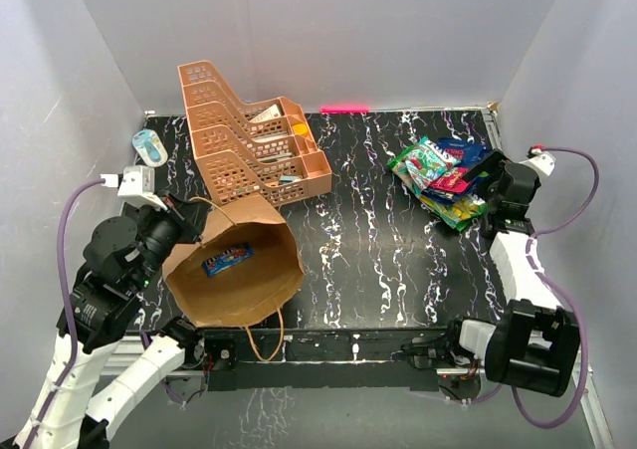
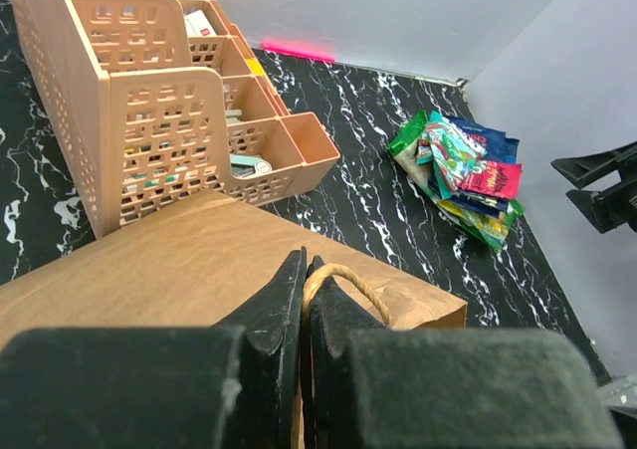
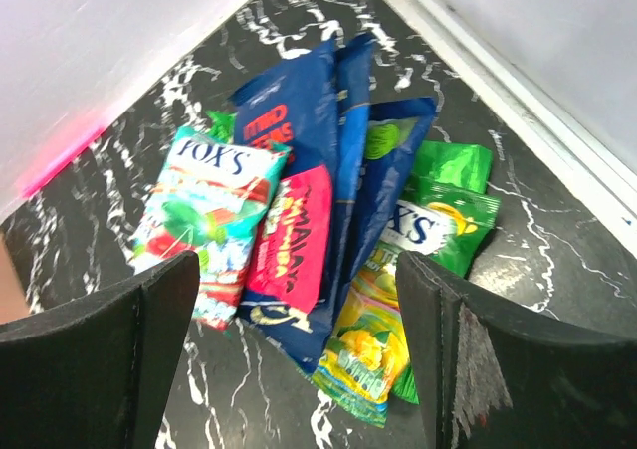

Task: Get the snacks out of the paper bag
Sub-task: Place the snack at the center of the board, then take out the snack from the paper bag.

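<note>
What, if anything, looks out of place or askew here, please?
The paper bag is tipped over, mouth gaping toward the near edge, with one blue packet inside; the other snacks lie heaped far right.

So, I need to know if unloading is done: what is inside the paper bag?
One blue packet lies inside the paper bag. Whatever sits under the bag's folded upper wall is covered and cannot be seen.

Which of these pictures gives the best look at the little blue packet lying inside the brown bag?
The top external view: it looks into the open mouth of the paper bag, where the blue packet lies. The left wrist view shows only the bag's outside; the right wrist view misses both.
</note>
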Robot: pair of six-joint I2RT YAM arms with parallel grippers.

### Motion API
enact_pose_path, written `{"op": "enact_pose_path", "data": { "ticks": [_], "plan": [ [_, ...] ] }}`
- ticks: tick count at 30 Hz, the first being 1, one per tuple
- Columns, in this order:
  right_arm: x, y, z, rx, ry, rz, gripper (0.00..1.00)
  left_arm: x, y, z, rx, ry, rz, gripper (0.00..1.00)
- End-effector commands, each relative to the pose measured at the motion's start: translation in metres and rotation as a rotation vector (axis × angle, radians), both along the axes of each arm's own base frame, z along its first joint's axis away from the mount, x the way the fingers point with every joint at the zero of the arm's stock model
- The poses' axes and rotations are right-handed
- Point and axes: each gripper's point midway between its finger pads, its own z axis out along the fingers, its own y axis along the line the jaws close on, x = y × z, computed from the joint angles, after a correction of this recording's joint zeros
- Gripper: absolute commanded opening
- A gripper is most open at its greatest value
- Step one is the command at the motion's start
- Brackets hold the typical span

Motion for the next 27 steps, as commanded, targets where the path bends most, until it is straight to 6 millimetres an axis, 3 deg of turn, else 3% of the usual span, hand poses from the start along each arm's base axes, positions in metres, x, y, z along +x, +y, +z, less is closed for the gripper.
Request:
{"op": "enact_pose_path", "data": {
  "ticks": [1, 6, 10, 13, 17, 22, 25, 27],
  "plan": [
    [0.003, 0.049, 0.026, -0.024, -0.055, 0.280, 0.82, -0.006, -0.007, -0.004, -0.041, 0.010, -0.038, 0.00],
    [-0.012, 0.196, 0.048, -0.089, -0.095, 0.761, 0.82, -0.013, -0.017, -0.011, -0.079, 0.038, -0.088, 0.00],
    [-0.053, 0.282, 0.081, -0.119, -0.189, 1.057, 0.82, -0.024, -0.037, -0.011, -0.120, 0.040, -0.216, 0.00],
    [-0.099, 0.330, 0.097, -0.143, -0.270, 1.292, 0.81, -0.039, -0.055, -0.009, -0.156, 0.035, -0.344, 0.00],
    [-0.173, 0.372, 0.106, -0.265, -0.429, 1.616, 0.75, -0.058, -0.073, -0.024, -0.180, 0.082, -0.484, 0.00],
    [-0.258, 0.397, 0.111, -0.413, -0.672, 1.919, 0.72, -0.061, -0.068, -0.037, -0.168, 0.120, -0.462, 0.00],
    [-0.297, 0.409, 0.120, -0.472, -0.816, 2.029, 0.67, -0.060, -0.069, -0.033, -0.173, 0.107, -0.465, 0.00],
    [-0.311, 0.421, 0.118, -0.528, -0.856, 2.084, 0.66, -0.060, -0.069, -0.032, -0.173, 0.107, -0.467, 0.00]
  ]
}}
